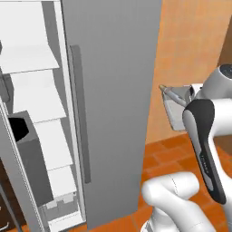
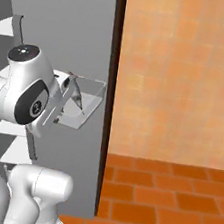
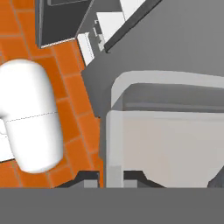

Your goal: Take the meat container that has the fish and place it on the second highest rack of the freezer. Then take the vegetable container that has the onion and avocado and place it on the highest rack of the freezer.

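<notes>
My gripper (image 3: 104,178) is clamped on the rim of the meat container (image 2: 79,107), fish (image 2: 77,93) inside, held beside the freezer (image 1: 108,90)'s closed door. I must keep it level and swing around toward the second highest rack (image 1: 36,97).

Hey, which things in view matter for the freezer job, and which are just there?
Job things:
freezer
its white shelves
clear container, gripper shut on its rim
fish inside

Just there:
orange tiled wall
tiled floor
dark door bin
</notes>
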You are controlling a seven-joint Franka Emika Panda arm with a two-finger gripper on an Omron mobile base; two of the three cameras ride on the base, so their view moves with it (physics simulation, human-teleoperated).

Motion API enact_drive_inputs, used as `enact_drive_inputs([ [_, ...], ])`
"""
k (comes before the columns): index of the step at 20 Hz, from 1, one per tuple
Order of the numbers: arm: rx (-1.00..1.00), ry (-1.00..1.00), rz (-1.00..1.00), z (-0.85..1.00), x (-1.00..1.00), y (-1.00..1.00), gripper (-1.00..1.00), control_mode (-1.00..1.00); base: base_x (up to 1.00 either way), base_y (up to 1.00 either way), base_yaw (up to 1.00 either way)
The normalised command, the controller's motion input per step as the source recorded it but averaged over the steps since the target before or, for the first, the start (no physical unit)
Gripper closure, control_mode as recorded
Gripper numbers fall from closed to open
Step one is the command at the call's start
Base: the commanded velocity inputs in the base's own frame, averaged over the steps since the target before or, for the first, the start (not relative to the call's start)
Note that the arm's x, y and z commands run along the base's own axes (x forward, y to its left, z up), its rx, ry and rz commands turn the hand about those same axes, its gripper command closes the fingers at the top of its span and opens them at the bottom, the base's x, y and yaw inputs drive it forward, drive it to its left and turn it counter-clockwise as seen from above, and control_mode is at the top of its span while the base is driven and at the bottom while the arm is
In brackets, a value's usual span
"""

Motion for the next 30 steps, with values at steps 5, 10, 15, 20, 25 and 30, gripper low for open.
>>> enact_drive_inputs([
  [5,0.0,0.0,0.0,0.0,0.0,0.0,1.0,1.0,0.0,0.67,0.41],
  [10,0.0,0.0,0.0,0.0,0.0,0.0,1.0,1.0,0.0,0.65,0.39],
  [15,0.0,0.0,0.0,0.0,0.0,0.0,1.0,1.0,0.0,0.18,0.54],
  [20,0.0,0.0,0.0,0.0,0.0,0.0,1.0,1.0,0.0,0.04,0.63],
  [25,0.0,0.0,0.0,0.0,0.0,0.0,1.0,1.0,0.0,0.32,0.49],
  [30,0.0,0.0,0.0,0.0,0.0,0.0,1.0,1.0,-0.19,0.01,0.15],
])
